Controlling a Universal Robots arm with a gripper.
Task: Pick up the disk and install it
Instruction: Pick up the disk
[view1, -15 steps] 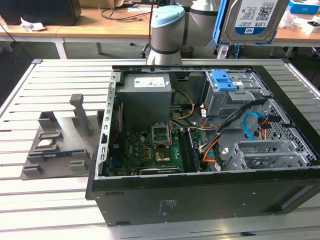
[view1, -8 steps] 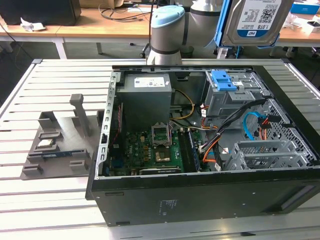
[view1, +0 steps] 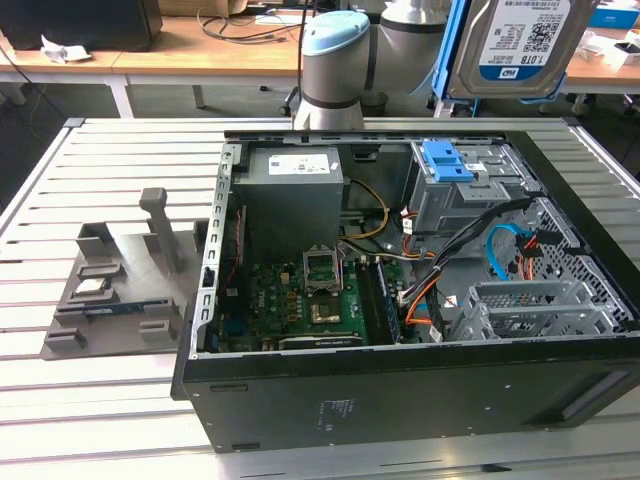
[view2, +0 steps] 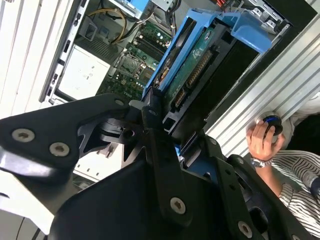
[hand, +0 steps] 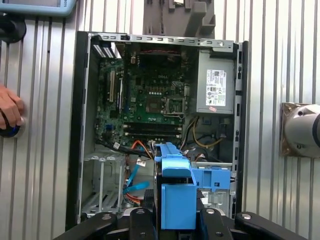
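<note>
Two spots of print logged in the exterior view. A white-and-blue label (view1: 525, 30) with a square code sits on the disk (view1: 515, 50), at one o'clock. A white label (view1: 305, 163) sits on the grey box (view1: 295, 210), near twelve o'clock. I transcribe neither.

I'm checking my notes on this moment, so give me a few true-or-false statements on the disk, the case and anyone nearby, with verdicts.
1. The gripper holds the disk up in the air. True.
2. The computer case has its side panel on. False: the case lies open and the motherboard shows.
3. The disk's bracket is red. False: it is bright blue.
4. A person's hand rests on the table beside the case. True.
</note>
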